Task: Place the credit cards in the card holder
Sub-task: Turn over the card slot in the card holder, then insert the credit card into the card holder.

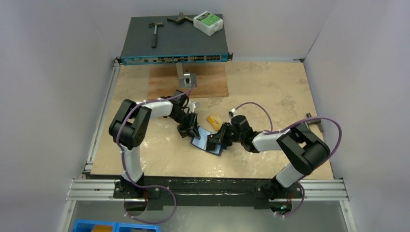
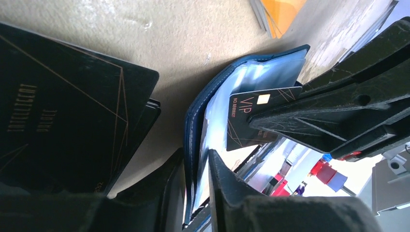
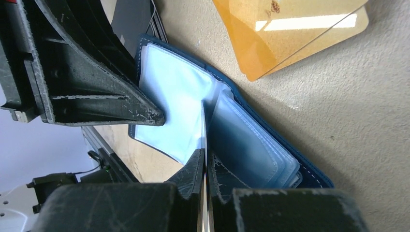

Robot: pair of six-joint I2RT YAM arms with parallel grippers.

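The navy card holder lies open between the two grippers, its pale blue sleeves fanned out. My left gripper is slightly open around the holder's navy cover and keeps it open. My right gripper is shut on a black card with a gold chip. In the right wrist view the card shows edge-on, its end among the sleeves. A stack of black cards lies on the table beside the left gripper. Two orange-gold cards lie just beyond the holder. The right gripper is at the holder's right side.
A network switch stands at the back with a hammer and a white box on it. A brown board with a metal bracket lies in front of it. A blue bin sits below the table's near edge.
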